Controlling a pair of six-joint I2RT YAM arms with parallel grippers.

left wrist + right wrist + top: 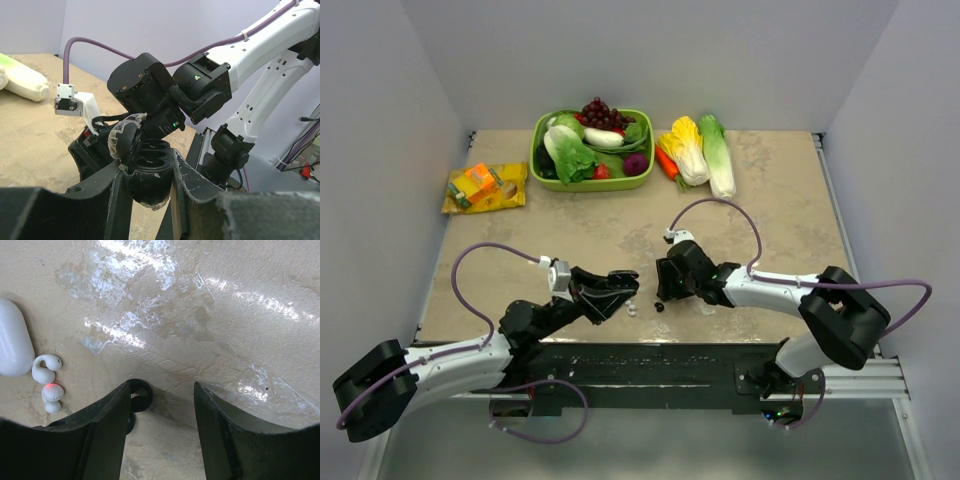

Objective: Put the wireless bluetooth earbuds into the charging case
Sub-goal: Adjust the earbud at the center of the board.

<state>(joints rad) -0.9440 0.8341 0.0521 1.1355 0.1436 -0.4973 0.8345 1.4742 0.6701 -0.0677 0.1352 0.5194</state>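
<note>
The left gripper (147, 175) is clamped on a round black plastic charging case (150, 159), which tilts toward the other arm with its translucent lid (122, 139) swung open. Both moulded wells inside look empty. The right gripper (165, 390) hangs low over the mottled beige table (770, 200) with its jaws parted and nothing between them. A small curved black earbud (141, 392) lies on the surface just beside the inner face of one finger. Off to the side, two white pebble-like earbuds (47, 367) lie loose near a smooth white charging case (11, 340) — whether that one is open I cannot tell. I cannot clearly make out a second black bud. By my reading no bud is seated yet — picking up the black one looks like the step in hand, and every insertion is left to do.
</note>
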